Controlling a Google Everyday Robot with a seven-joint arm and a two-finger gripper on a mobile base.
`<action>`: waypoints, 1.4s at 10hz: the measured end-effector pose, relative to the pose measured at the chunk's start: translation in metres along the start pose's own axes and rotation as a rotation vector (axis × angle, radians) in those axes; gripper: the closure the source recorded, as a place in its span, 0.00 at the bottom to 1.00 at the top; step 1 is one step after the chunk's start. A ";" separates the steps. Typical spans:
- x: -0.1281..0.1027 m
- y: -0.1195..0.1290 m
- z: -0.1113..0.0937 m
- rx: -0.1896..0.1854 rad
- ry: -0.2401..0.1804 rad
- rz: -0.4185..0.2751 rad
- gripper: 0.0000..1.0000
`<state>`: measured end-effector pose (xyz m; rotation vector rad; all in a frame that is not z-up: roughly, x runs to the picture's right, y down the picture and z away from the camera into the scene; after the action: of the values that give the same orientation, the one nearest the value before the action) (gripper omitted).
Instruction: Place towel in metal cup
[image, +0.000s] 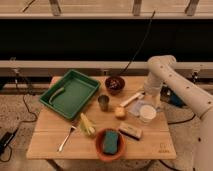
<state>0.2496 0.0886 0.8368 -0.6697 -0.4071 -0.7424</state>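
Observation:
The towel (137, 107), a pale whitish cloth, lies flat on the right part of the wooden table (50, 142), partly under a white cup (147, 114). The metal cup (103, 102), a small grey tumbler, stands upright near the table's middle, to the left of the towel. My gripper (155, 101) hangs from the white arm (162, 70) at the table's right side, low over the towel's right edge and just behind the white cup. Nothing shows in it.
A green tray (70, 92) holding a small greenish thing sits at back left. A dark brown bowl (115, 84) is behind the metal cup. A yellow sponge (120, 112), a white-handled tool (131, 99), a yellow banana-like thing (86, 125), a fork (66, 139), an orange bowl (110, 142) and a tan block (130, 131) lie around.

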 end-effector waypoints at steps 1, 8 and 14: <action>-0.001 0.003 0.004 0.004 -0.005 0.002 0.20; 0.023 0.001 0.019 -0.011 0.033 -0.004 0.20; 0.030 0.012 0.056 -0.112 0.029 -0.021 0.20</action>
<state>0.2725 0.1194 0.8891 -0.7594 -0.3484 -0.7987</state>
